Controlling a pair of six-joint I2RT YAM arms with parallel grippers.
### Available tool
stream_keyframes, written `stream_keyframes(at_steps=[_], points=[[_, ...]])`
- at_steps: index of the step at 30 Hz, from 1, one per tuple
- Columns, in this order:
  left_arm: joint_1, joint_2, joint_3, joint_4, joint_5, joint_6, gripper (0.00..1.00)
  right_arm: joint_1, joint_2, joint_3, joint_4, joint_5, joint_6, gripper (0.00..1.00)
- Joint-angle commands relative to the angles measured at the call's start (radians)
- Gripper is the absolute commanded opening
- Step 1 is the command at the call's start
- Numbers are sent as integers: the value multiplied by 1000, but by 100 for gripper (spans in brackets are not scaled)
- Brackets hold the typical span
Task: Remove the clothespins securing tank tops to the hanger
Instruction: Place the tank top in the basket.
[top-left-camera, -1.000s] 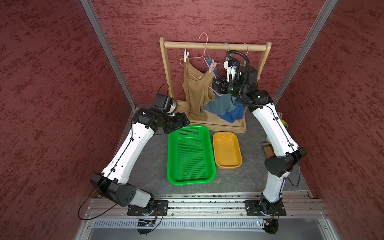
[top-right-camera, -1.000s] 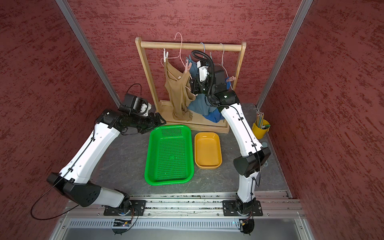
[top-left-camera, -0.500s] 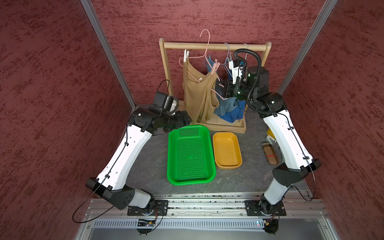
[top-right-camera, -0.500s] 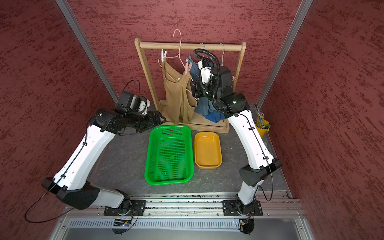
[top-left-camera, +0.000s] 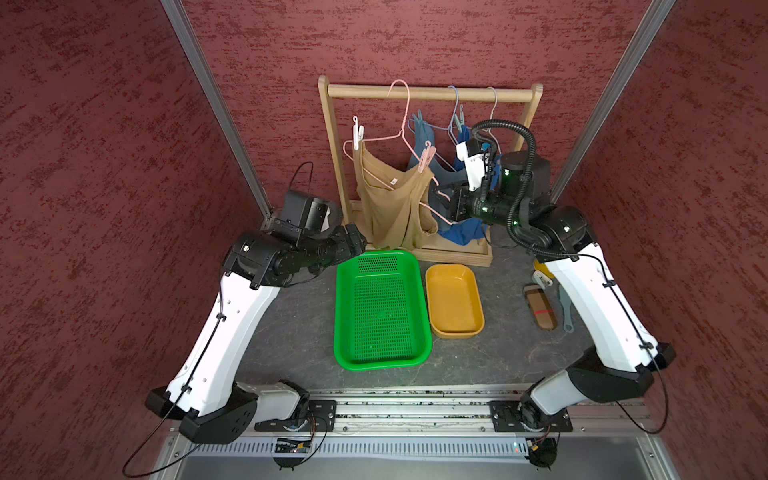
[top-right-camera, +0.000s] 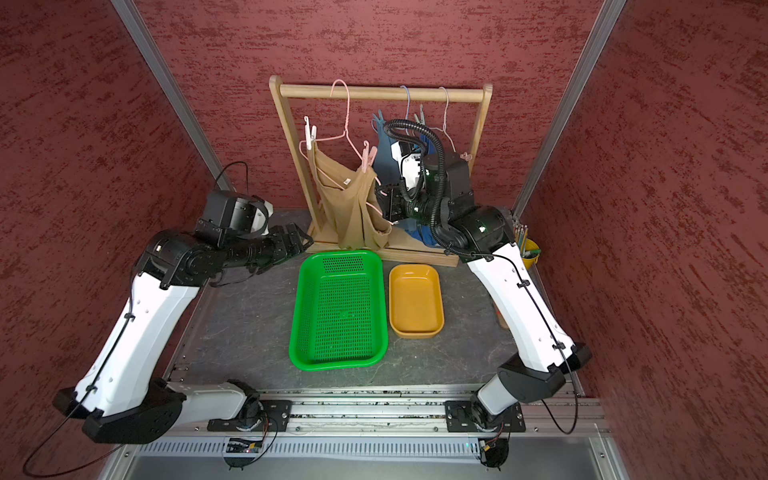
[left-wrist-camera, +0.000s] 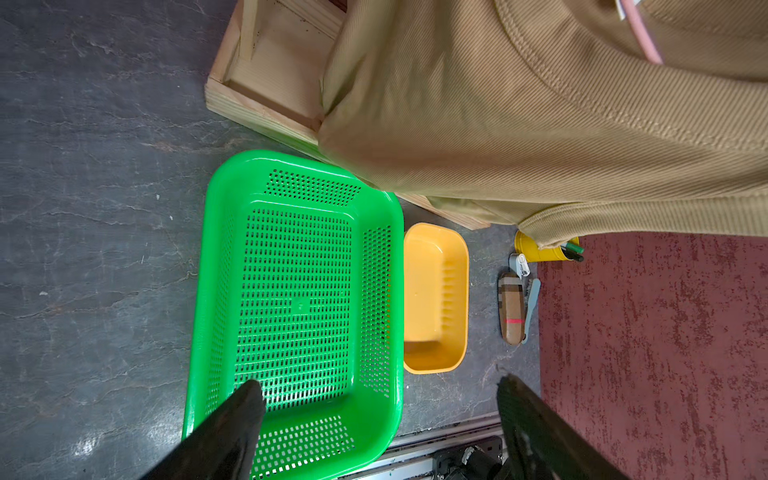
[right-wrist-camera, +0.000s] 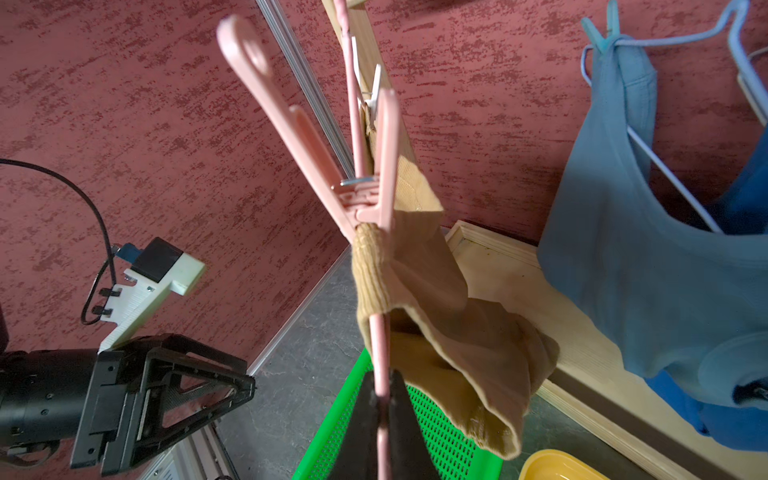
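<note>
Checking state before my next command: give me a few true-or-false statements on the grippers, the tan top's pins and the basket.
1. The right gripper is shut on the pink hanger. True.
2. The left gripper holds a clothespin. False: its fingers are open and empty.
3. A pink clothespin pins the tan tank top to that hanger. True.
4. Clothespins lie in the green basket. False: none shows in it.

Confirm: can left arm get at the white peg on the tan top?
Probably yes. The left gripper is open, empty, low by the hem of the tan top; the white peg sits above it at that end of the pink hanger, nothing between. The right gripper pinches that hanger.
</note>
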Motion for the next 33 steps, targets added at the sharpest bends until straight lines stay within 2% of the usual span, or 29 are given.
stream_keyframes(at_steps=[1, 10, 18, 26, 29, 33], points=[[-2, -28, -3, 24, -36, -22, 90, 13, -27, 116, -6, -5, 19, 0], [-34, -114, 6, 117, -114, -6, 88, 53, -22, 254, -48, -97, 80, 0], [-40, -155, 23, 114, -166, 25, 87, 194, -50, 273, 6, -30, 110, 0], [-42, -168, 23, 108, -169, 16, 87, 219, -89, 282, 9, 19, 140, 0], [-45, -178, 1, 119, -166, 8, 87, 220, -140, 172, -17, 46, 137, 0], [-58, -189, -37, 141, -163, -12, 87, 221, -277, -186, 83, 120, 153, 0]])
